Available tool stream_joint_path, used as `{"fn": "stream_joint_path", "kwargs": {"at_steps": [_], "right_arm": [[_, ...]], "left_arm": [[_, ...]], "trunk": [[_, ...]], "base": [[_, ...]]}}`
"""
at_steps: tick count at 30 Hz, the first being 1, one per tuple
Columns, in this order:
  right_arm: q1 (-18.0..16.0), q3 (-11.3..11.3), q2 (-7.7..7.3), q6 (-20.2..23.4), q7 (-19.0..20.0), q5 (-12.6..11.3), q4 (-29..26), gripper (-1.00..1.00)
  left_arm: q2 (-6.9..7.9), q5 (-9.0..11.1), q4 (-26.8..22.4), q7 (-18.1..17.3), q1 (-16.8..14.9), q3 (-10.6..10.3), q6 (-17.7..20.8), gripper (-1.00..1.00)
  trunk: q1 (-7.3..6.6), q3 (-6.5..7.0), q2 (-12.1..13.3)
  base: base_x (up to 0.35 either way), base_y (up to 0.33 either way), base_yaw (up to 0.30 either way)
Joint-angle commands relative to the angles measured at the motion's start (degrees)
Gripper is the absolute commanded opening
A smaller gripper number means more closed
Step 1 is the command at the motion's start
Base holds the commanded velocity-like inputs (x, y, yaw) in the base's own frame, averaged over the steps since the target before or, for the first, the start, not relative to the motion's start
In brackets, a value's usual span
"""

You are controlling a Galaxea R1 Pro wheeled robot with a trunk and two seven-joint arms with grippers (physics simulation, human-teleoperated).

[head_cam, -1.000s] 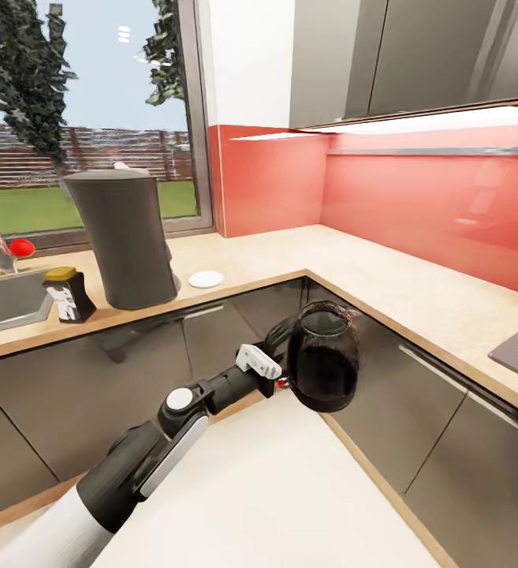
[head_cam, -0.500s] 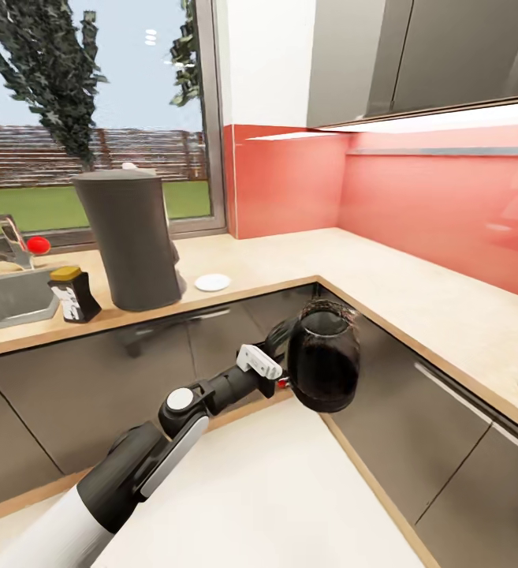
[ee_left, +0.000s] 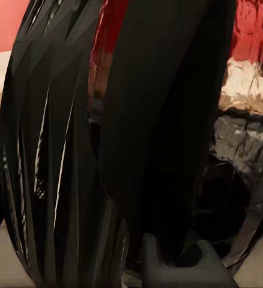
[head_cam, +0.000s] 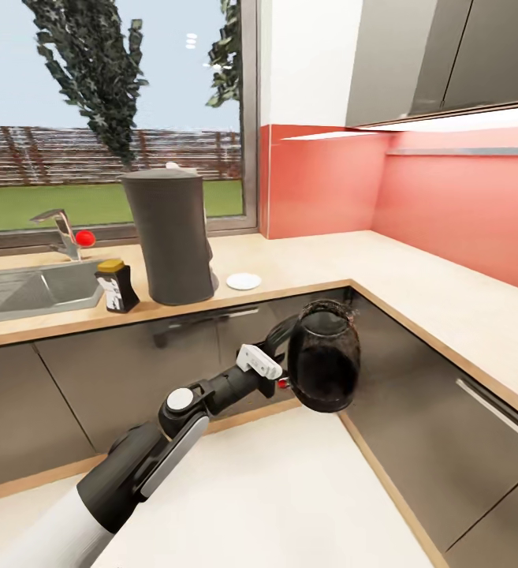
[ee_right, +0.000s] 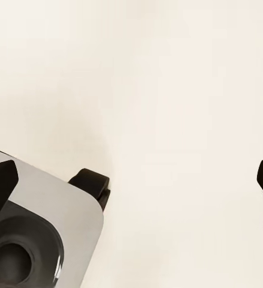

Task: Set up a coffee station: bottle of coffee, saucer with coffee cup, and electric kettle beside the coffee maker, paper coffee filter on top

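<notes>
My left gripper [head_cam: 281,371] is shut on the loop handle of the dark glassy electric kettle [head_cam: 324,367], held in the air in front of the dark cabinets, below the countertop [head_cam: 416,292]. Up close, the kettle [ee_left: 47,150] and its handle fill the left wrist view. The tall grey coffee maker [head_cam: 172,237] stands on the countertop by the window, with a small white bit on its top that I cannot identify. The bottle of coffee [head_cam: 117,285] stands to its left and the saucer [head_cam: 244,280] lies bare to its right. The coffee cup is out of view. My right gripper [ee_right: 131,186] hangs open over pale floor.
A steel sink [head_cam: 30,292] with a tap [head_cam: 61,229] is set in the counter at the left. The worktop turns a corner and runs along the red backsplash [head_cam: 463,205] on the right. A corner of the robot's base [ee_right: 35,240] lies under the right gripper.
The camera has turned left, so the counter items sit further right in the picture. The left arm and the kettle keep the same place in the view.
</notes>
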Motion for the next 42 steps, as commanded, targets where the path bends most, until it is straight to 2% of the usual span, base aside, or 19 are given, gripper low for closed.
{"fn": "stream_joint_path", "kwargs": {"at_steps": [1, 3, 8, 12, 20, 24, 25, 36, 39, 42], "right_arm": [[-0.09, 0.12, 0.00, -0.43, 0.08, 0.09, 0.21, 1.00], [0.26, 0.24, -0.09, -0.37, 0.19, 0.18, 0.21, 1.00], [0.26, 0.24, -0.09, -0.37, 0.19, 0.18, 0.21, 1.00], [0.26, 0.24, -0.09, -0.37, 0.19, 0.18, 0.21, 1.00], [0.26, 0.24, -0.09, -0.37, 0.19, 0.18, 0.21, 1.00], [0.20, 0.20, -0.02, -0.22, 0.19, 0.18, 0.21, 1.00], [0.19, 0.21, 0.00, -0.20, 0.19, 0.18, 0.21, 1.00], [0.18, 0.23, 0.00, -0.22, 0.19, 0.18, 0.21, 1.00], [0.20, 0.22, 0.00, -0.20, 0.19, 0.18, 0.21, 1.00], [0.18, 0.24, 0.00, -0.21, 0.19, 0.18, 0.21, 1.00]], "left_arm": [[0.03, 0.68, -0.08, -0.01, -0.06, -0.02, 0.38, -1.00], [-0.61, 0.73, 0.66, -0.44, 0.63, -0.76, 0.39, -1.00], [-0.71, 0.73, 0.99, -0.96, 2.36, -2.66, 0.32, -1.00], [-0.71, 0.73, 0.99, -0.96, 3.66, -2.66, 0.32, -1.00], [-0.71, 0.73, 0.99, -0.96, 3.66, -2.66, 0.32, -1.00], [-1.26, 0.76, 1.30, -0.88, 5.03, -4.19, -0.22, -1.00], [-1.36, 0.80, 0.98, -0.81, 11.05, -6.50, -0.26, -1.00], [-1.63, 0.89, -2.99, 0.66, 11.19, -6.20, 0.30, -1.00], [-2.17, 0.90, -3.25, 1.05, 11.19, -5.59, 0.42, -1.00], [-3.54, 1.00, -3.45, 1.23, 11.19, -4.06, 2.06, -1.00]], "trunk": [[0.00, -0.05, -0.03], [0.00, -0.06, -0.04], [0.00, -0.06, -0.04], [0.00, -0.06, -0.04], [0.00, -0.06, -0.04], [0.00, -0.06, -0.04], [0.00, -0.06, -0.04], [0.00, -0.06, -0.04], [0.00, -0.06, -0.04], [0.00, -0.06, -0.04]], "base": [[0.000, 0.000, 0.073], [0.000, 0.000, 0.000], [0.000, 0.000, 0.000], [0.000, 0.000, 0.000], [0.000, 0.000, 0.000], [0.000, 0.000, 0.000], [0.000, 0.000, 0.000], [0.000, 0.000, 0.000], [0.000, 0.000, 0.000], [0.000, 0.000, 0.000]]}}
